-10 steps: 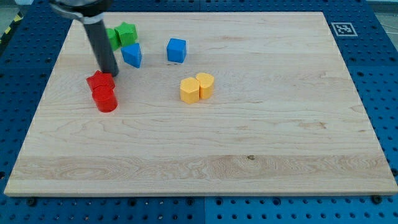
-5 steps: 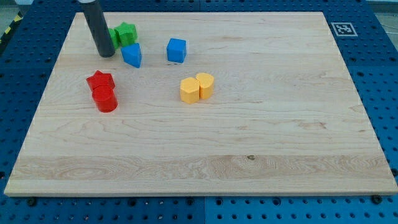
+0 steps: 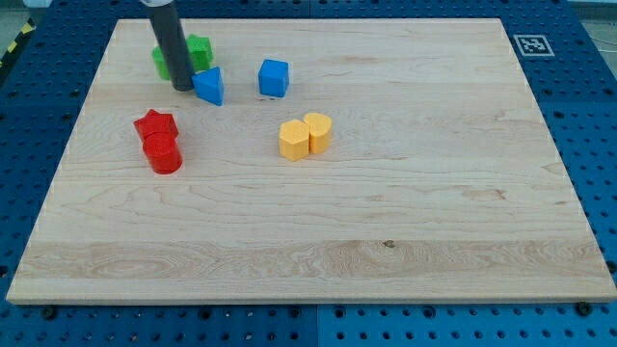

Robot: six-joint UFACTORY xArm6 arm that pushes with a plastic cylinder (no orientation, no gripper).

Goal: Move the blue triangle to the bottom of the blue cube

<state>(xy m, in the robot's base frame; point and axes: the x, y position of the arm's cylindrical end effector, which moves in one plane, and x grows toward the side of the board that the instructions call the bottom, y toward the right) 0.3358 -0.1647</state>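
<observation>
Upper left of frame: my tip (image 3: 183, 88), a bare rod with no jaws, apparently touching the blue triangle's (image 3: 208, 86) left side. Blue cube (image 3: 274, 77) just right. Green blocks (image 3: 196, 51) behind rod.

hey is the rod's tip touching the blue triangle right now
Touching, as far as the camera view shows: my tip sits against the left edge of the blue triangle, with no board visible between them.

We see the blue triangle (image 3: 208, 86) lying flat near the board's top left, with the blue cube (image 3: 274, 77) upright, apart to its right.
</observation>
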